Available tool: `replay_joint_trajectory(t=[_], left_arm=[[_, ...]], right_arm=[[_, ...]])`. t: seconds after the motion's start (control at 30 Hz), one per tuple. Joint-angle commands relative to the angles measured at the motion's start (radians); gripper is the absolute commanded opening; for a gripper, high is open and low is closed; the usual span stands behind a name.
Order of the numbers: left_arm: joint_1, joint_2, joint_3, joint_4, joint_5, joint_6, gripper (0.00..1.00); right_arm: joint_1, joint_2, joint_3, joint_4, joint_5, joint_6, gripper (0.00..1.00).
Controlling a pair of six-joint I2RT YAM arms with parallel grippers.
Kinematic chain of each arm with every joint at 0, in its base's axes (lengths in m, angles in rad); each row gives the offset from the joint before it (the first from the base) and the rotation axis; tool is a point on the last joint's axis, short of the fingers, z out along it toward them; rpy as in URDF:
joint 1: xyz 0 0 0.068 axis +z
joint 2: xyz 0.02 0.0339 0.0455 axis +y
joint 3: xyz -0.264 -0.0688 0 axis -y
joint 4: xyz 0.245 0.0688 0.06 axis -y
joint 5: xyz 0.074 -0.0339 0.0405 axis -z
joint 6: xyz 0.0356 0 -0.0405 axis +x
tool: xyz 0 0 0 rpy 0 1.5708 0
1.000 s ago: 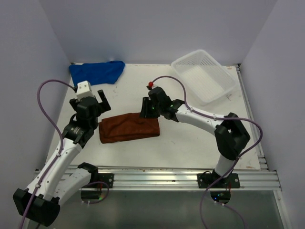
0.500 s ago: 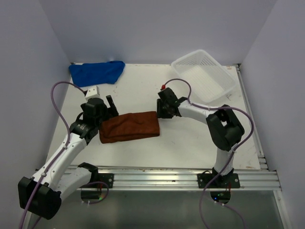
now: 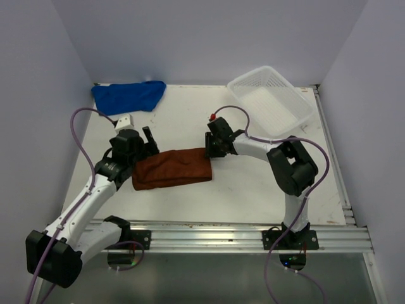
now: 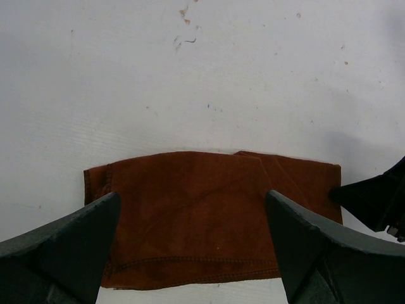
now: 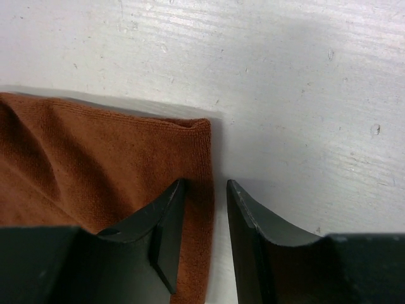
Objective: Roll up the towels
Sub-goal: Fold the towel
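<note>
rolling the first of 2 towels - set-up for the roll. the rust-brown towel (image 3: 172, 168) lies folded flat in a long strip near the middle of the tabletop (image 3: 253, 183). the royal blue towel (image 3: 128, 95) sits crumpled at the far left corner, well apart from both arms. the left gripper (image 4: 192, 196) hangs over the strip's left end, jaws spread fully and holding nothing. the right gripper (image 5: 205, 187) is low at the right end with its jaws part-way apart: 1 finger over the cloth, 1 over bare tabletop, the hem between them and not visibly pinched. the roll itself looks not yet begun. next, judged from this: close on the hem, lift it slightly and turn it over toward the left - keeping the edge square. the white mesh basket (image 3: 292, 125) stands at the far right.
</note>
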Motion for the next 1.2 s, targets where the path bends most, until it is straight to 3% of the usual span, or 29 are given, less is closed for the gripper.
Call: replay_joint_trajectory(t=[0.0,0.13,0.17,0.23,0.67,0.8,0.97,1.17], left_arm=[[-0.003,0.003,-0.008,0.045,0.012,-0.021,1.00],[-0.003,0.002,-0.010,0.049,0.007,-0.015,1.00],[-0.003,0.002,-0.012,0.049,-0.011,-0.009,1.00],[-0.003,0.005,-0.018,0.045,-0.037,-0.003,1.00],[-0.002,0.102,-0.111,0.199,0.208,0.004,0.98],[-0.002,0.140,-0.137,0.278,0.309,0.013,0.94],[-0.003,0.174,-0.173,0.365,0.438,0.010,0.80],[-0.003,0.244,-0.199,0.419,0.479,0.017,0.72]], right_arm=[[-0.003,0.027,0.027,0.011,-0.012,-0.020,0.36],[-0.006,0.029,0.041,-0.009,-0.038,-0.045,0.16],[-0.011,0.026,0.046,-0.023,-0.020,-0.052,0.07],[-0.029,0.020,0.048,-0.058,-0.017,-0.074,0.00],[-0.141,-0.126,-0.067,-0.167,0.241,-0.132,0.00],[-0.173,-0.149,-0.109,-0.157,0.224,-0.129,0.00],[-0.173,-0.143,-0.121,-0.144,0.198,-0.128,0.00],[-0.175,-0.137,-0.140,-0.127,0.193,-0.123,0.00]])
